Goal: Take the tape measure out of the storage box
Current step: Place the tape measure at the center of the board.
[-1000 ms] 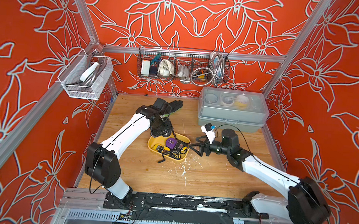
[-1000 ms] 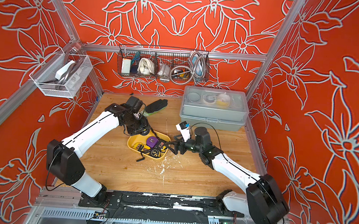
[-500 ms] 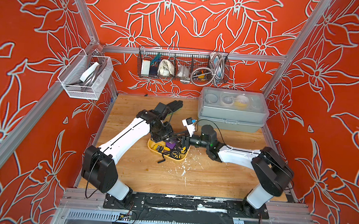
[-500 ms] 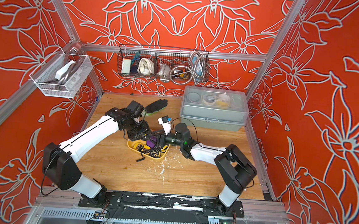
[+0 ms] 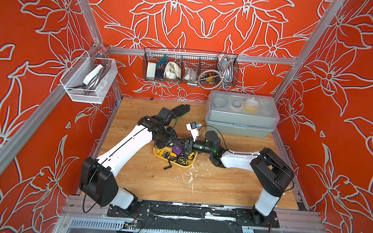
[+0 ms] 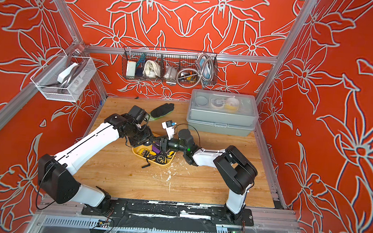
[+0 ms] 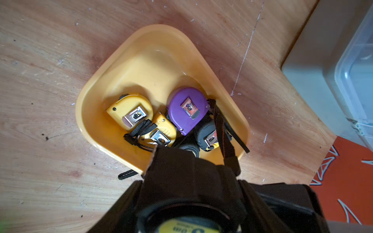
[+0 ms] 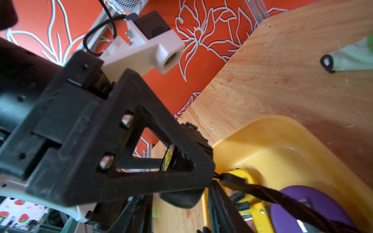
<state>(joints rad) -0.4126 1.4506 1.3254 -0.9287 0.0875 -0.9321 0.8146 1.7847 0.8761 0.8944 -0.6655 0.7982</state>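
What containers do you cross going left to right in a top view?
White mesh basket → yellow storage box → grey toolbox. Black wire basket left out: its span overlaps the last two.

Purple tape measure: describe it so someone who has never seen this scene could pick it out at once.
Near the middle of the wooden table sits the shallow yellow storage box. Inside, among yellow tape measures and a black tape measure, the purple tape measure is the only purple one, lying clip-side up.
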